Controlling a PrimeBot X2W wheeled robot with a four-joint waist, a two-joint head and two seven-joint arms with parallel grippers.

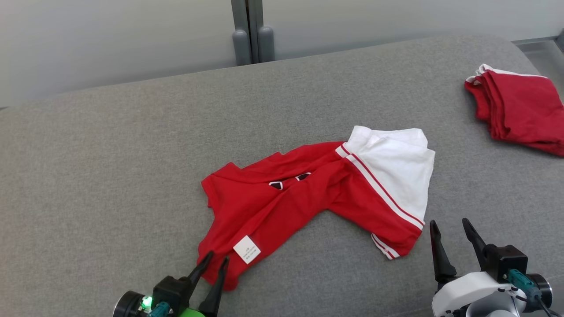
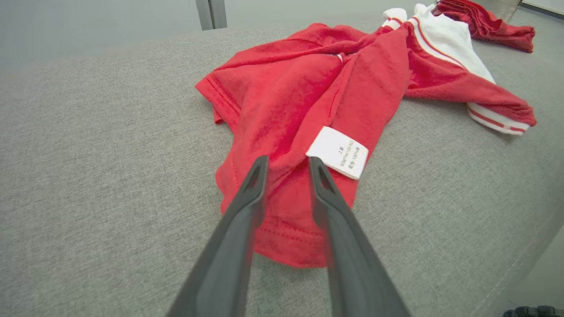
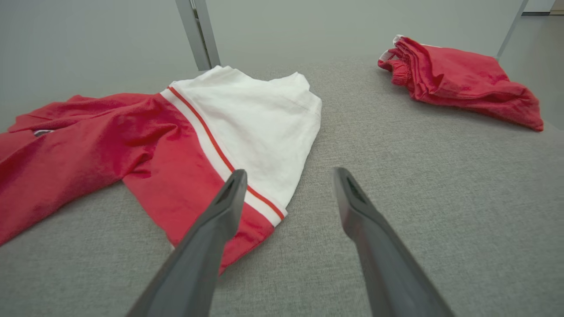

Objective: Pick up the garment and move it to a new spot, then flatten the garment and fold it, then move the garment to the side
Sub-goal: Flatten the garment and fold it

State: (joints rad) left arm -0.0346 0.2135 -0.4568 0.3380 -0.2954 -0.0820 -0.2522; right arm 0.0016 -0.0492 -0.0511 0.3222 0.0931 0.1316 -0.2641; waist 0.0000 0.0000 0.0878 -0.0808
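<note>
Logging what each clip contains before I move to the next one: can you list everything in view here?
crumpled red-and-white cloth garment: one, red with a white part and white stripes, middle of the surface
rectangular care label: one, white, on the garment's near end
folded red cloth garment: one, red with white trim, far right of the surface
grey fabric-covered surface: one, grey, under both garments
upright grey posts: two, grey, behind the far edge
left gripper: one, dark fingers narrowly apart at the garment's near hem, grip unclear
right gripper: one, dark fingers open, beside the garment's striped end
</note>
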